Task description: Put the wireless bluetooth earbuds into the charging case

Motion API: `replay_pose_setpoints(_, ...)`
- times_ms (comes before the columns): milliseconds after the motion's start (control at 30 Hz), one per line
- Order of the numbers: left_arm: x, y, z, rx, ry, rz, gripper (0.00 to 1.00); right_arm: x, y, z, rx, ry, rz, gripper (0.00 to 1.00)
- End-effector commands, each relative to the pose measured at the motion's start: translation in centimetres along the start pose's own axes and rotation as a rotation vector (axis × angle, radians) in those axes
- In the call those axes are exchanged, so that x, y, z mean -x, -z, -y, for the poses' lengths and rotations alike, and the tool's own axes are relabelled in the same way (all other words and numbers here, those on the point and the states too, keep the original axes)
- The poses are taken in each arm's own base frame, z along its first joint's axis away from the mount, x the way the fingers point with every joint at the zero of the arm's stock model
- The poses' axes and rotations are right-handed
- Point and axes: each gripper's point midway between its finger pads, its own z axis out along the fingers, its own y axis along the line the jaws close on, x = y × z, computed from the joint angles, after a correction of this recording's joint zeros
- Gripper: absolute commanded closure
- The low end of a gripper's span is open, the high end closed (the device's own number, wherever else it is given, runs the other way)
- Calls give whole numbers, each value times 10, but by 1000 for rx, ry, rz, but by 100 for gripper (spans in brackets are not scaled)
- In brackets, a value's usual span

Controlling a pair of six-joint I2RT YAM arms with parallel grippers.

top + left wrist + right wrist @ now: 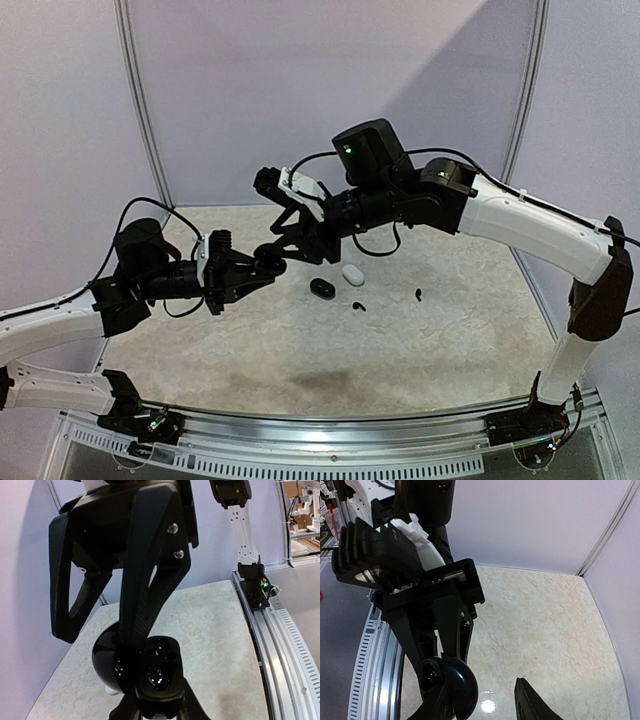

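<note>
The left gripper (262, 270) is clamped on an open black case (159, 672), holding it above the table (300, 370), left of centre. The right gripper (280, 248) has its fingers apart, straddling the case's glossy domed lid (105, 665). A black earbud (358, 306) and a second earbud (417, 294) lie on the mottled tabletop, right of the grippers. They look tiny, light, hard and slick, likely to squirt free. Pinching across the rounded body, stem clear, seems safest.

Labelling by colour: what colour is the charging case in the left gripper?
Glossy black; the charging case shows best in the left wrist view.
</note>
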Motion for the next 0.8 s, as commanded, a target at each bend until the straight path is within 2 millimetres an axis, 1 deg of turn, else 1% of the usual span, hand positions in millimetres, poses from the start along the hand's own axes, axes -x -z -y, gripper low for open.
replay_pose_setpoints(0,12,1,7,-21,38,57,100,-3,-3,20,-55,-18,-12,55)
replay_pose_setpoints(167,2,3,-6,44,224,51,100,-3,-7,12,7,-25,-20,52)
replay_pose_setpoints(333,-1,3,-14,73,303,53,100,-3,-11,9,39,-26,-31,50)
replay_pose_setpoints(433,-10,5,-18,103,371,41,100,4,-7,10,49,-24,-4,50)
replay_pose_setpoints(533,-16,7,-20,124,398,37,100,16,0,10,70,-34,41,50)
replay_pose_setpoints(600,-20,7,-21,134,412,31,100,23,5,14,70,-52,70,49)
replay_pose_setpoints(667,-24,8,-21,144,421,25,100,33,14,22,48,-74,110,47)
replay_pose_setpoints(700,-26,9,-21,150,423,22,100,36,18,30,29,-110,129,46)
replay_pose_setpoints(733,-28,10,-21,158,425,18,100,40,26,40,-4,-147,150,46)
replay_pose_setpoints(767,-29,11,-22,166,425,18,100,39,31,54,-53,-184,159,46)
